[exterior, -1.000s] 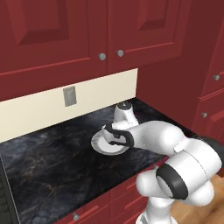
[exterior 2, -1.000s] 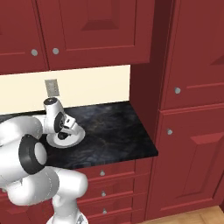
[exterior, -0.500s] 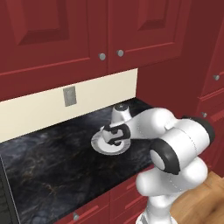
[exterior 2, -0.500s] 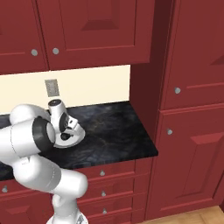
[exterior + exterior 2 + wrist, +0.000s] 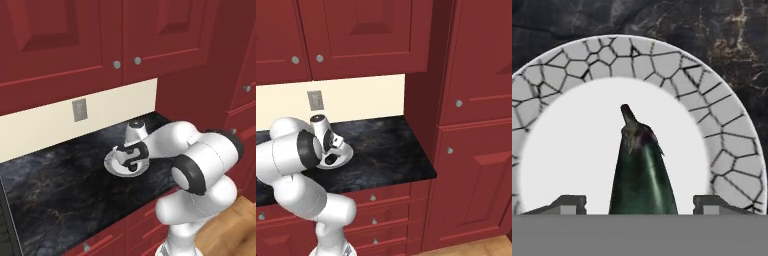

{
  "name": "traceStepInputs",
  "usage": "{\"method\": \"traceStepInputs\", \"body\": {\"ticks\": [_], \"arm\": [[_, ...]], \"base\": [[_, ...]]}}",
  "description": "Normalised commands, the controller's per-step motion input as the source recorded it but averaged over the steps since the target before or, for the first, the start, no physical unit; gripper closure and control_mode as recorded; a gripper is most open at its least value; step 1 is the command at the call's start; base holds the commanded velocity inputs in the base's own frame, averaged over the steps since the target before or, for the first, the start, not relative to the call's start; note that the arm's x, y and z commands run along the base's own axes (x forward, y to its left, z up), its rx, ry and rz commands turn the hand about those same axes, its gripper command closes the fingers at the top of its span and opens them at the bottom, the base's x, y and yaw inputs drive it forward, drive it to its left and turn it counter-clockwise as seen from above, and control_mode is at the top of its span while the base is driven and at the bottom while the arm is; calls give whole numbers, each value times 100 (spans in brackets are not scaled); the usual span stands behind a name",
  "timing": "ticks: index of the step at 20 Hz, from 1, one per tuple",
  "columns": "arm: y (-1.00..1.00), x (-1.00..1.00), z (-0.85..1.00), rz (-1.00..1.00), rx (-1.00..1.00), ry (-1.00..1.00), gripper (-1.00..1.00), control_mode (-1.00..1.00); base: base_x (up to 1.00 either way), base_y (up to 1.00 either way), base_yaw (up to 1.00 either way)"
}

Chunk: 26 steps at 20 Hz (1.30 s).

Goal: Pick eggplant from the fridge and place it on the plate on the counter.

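The eggplant (image 5: 643, 170) is a dark teardrop with its stem pointing away. It lies on the white middle of the plate (image 5: 677, 65), whose grey rim looks cracked. My gripper (image 5: 644, 202) is open: a fingertip stands on each side of the eggplant, with a gap on both sides. In the base views the gripper (image 5: 131, 159) (image 5: 331, 151) hangs low over the plate (image 5: 111, 165) (image 5: 347, 159) on the black counter (image 5: 50, 200) (image 5: 386, 150). The eggplant shows as a dark shape just below the hand there. The fridge is out of view.
Red wall cupboards (image 5: 125, 30) hang above the counter, and a tall red cupboard (image 5: 476, 125) closes off its right end. A wall socket (image 5: 79, 109) sits on the cream backsplash. Red drawer fronts with silver knobs (image 5: 372, 198) run below the counter.
The hand has stayed low over the plate. The arm's elbow and upper links have swung closer to the counter and risen in both base views.
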Motion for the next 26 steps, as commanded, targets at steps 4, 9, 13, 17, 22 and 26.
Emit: {"method": "traceStepInputs", "body": {"ticks": [4,9,13,17,22,26], "arm": [[1,-14,26,0,-4,0,-100,-100],[0,-70,76,0,-1,5,-100,-100],[-17,-89,80,-2,2,8,-100,-100],[-94,-77,31,-11,-4,4,-100,-100],[-100,-50,70,0,2,0,-100,-100],[-93,-54,43,0,16,0,-100,-100]], "base": [[0,0,0],[0,0,0],[0,0,0],[0,0,0],[0,0,0],[0,0,0]]}}
